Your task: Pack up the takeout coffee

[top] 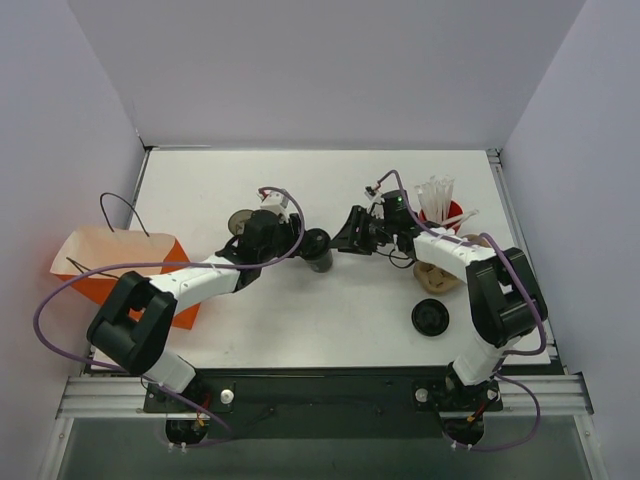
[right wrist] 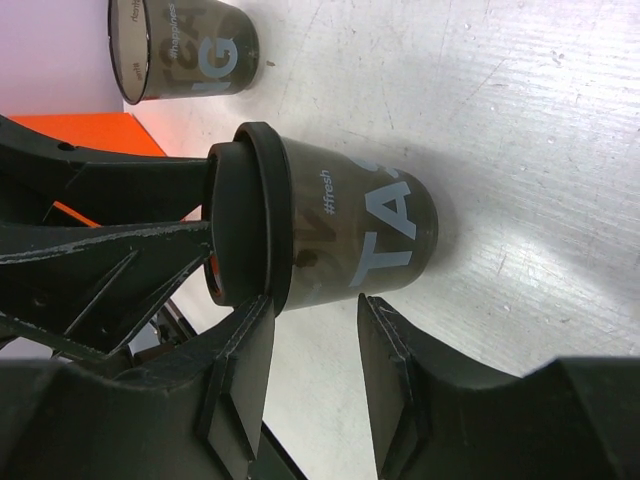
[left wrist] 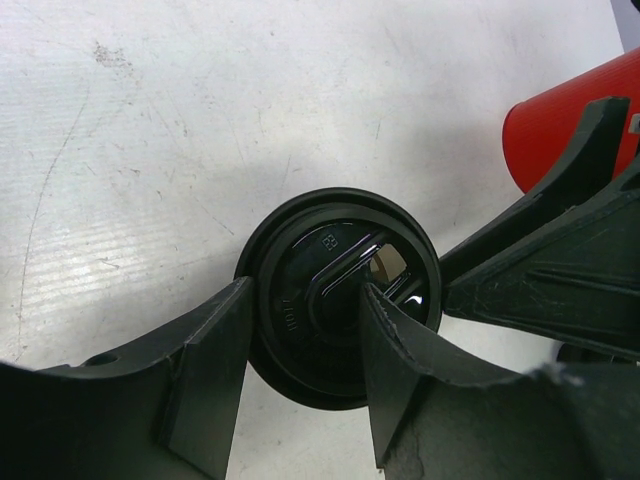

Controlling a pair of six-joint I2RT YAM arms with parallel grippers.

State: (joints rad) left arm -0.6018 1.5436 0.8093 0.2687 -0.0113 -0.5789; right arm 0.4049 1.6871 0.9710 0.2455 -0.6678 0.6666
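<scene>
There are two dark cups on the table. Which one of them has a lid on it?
The cup between the left gripper and right gripper has a black lid; the other cup, farther back and to the left, is open on top.

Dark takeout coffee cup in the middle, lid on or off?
On: the black round lid caps the dark cup rim in both wrist views.

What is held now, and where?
It cannot be told. The left gripper reaches the lid of the takeout coffee from above; the right gripper stands open beside it.
</scene>
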